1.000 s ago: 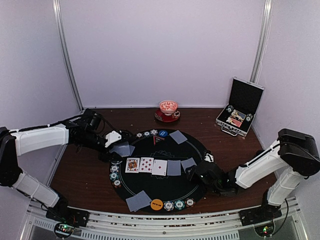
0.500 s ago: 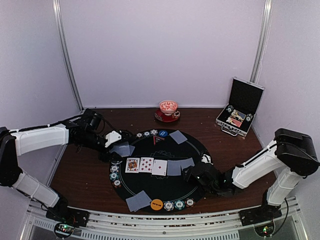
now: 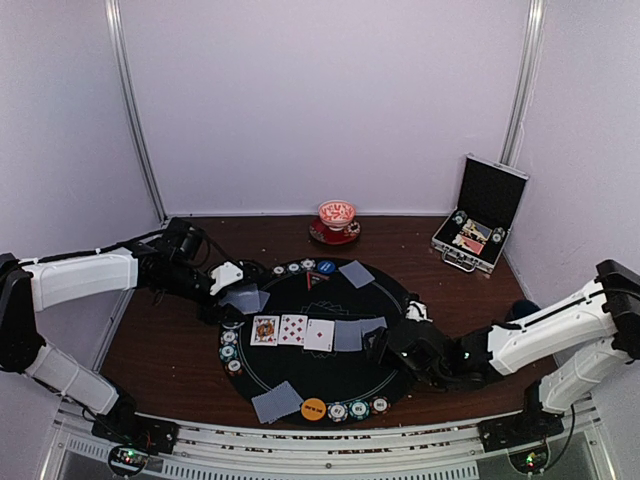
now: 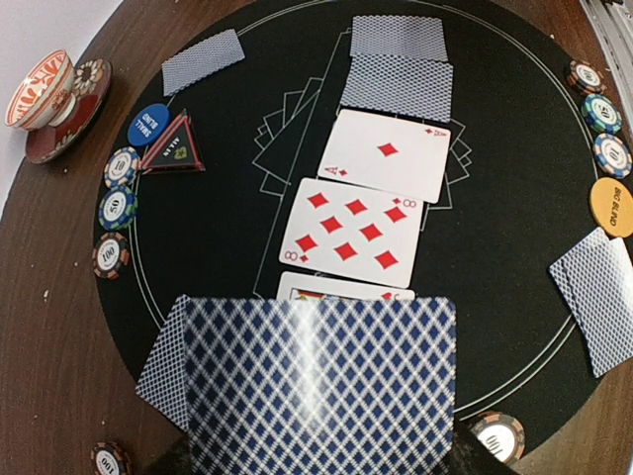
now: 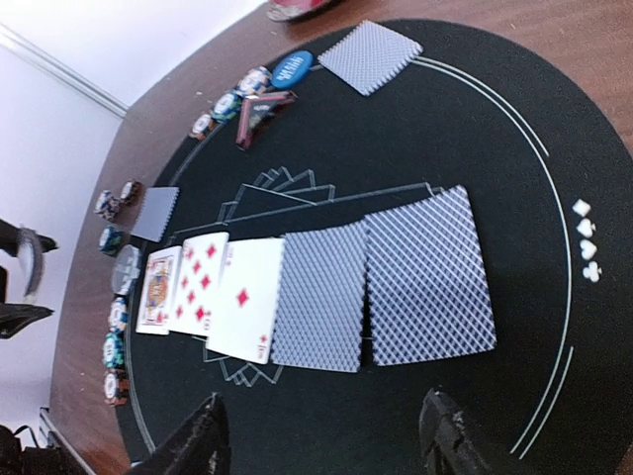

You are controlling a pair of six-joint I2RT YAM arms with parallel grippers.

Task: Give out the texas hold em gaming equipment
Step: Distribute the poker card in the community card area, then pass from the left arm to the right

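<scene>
My right gripper [image 5: 324,421] sits wide apart with nothing in it, just near-right of the last face-down card [image 5: 427,277] in the five-card row [image 5: 257,297] on the black mat [image 5: 396,129]. At the mat's left edge, my left gripper [image 3: 232,285] is clamped on a stack of cards [image 4: 316,386].

The middle of the mat [image 3: 330,378] is blocked by a row of cards [image 3: 318,333]; its left and near rims are lined with chips [image 3: 229,352]. Open table [image 3: 400,235] is left between cup [image 3: 336,215] and case [image 3: 490,195].
</scene>
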